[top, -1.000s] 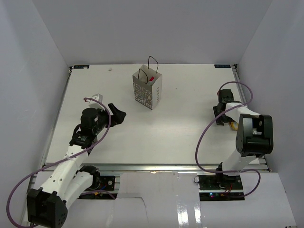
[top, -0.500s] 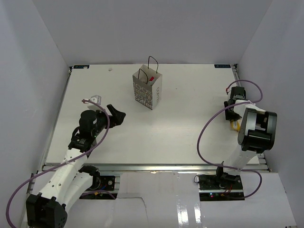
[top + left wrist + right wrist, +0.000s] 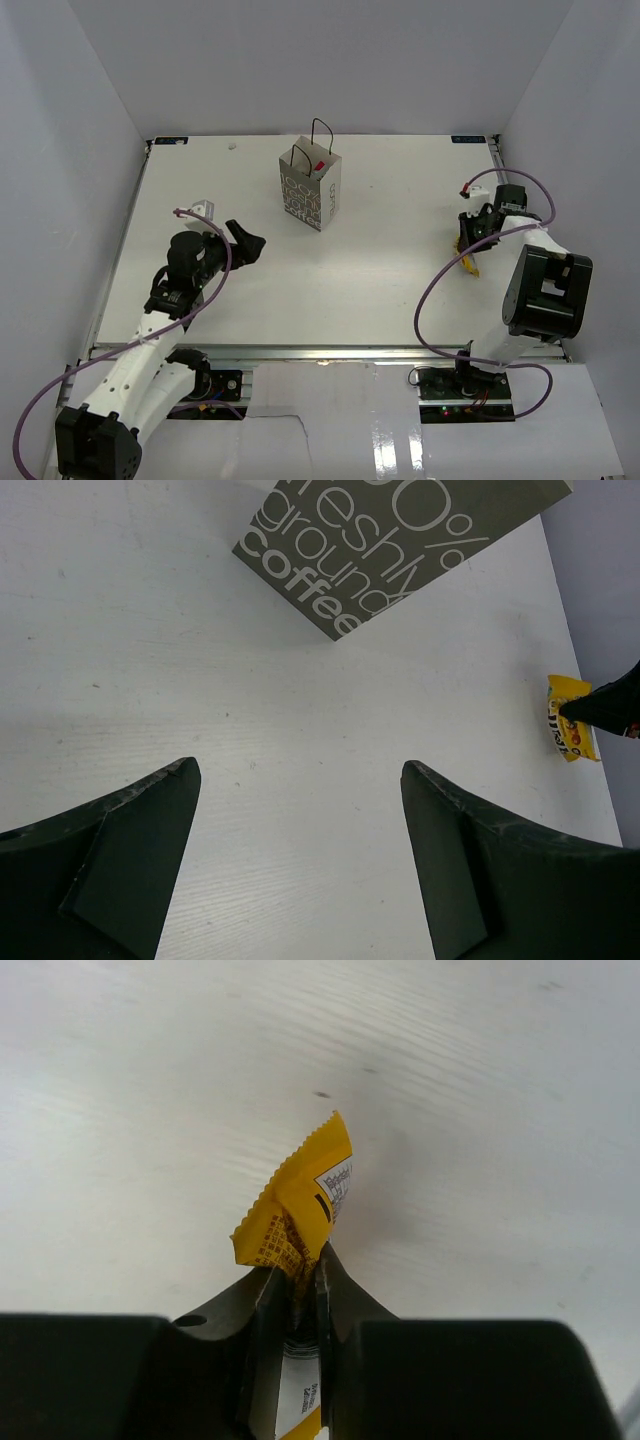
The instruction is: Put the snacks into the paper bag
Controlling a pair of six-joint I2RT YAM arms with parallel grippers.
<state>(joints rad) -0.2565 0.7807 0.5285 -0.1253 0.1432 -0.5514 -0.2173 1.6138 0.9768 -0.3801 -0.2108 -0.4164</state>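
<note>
The paper bag (image 3: 310, 190) stands upright at the back middle of the table, with something red (image 3: 319, 165) showing in its mouth. Its lettered side (image 3: 400, 540) fills the top of the left wrist view. My right gripper (image 3: 470, 235) at the right side is shut on a yellow snack (image 3: 300, 1205), whose crinkled end sticks out past the fingertips (image 3: 325, 1265). That yellow snack (image 3: 570, 730) also shows far right in the left wrist view. My left gripper (image 3: 245, 240) is open over bare table, its jaws wide apart (image 3: 300, 765).
White walls close in the table on the left, back and right. The right arm's purple cable (image 3: 430, 290) loops over the table near its base. The bag's black loop handles (image 3: 321, 128) stand above its rim.
My right gripper has closed on the yellow snack and shifted left with it. The left arm has barely moved and stays open.
</note>
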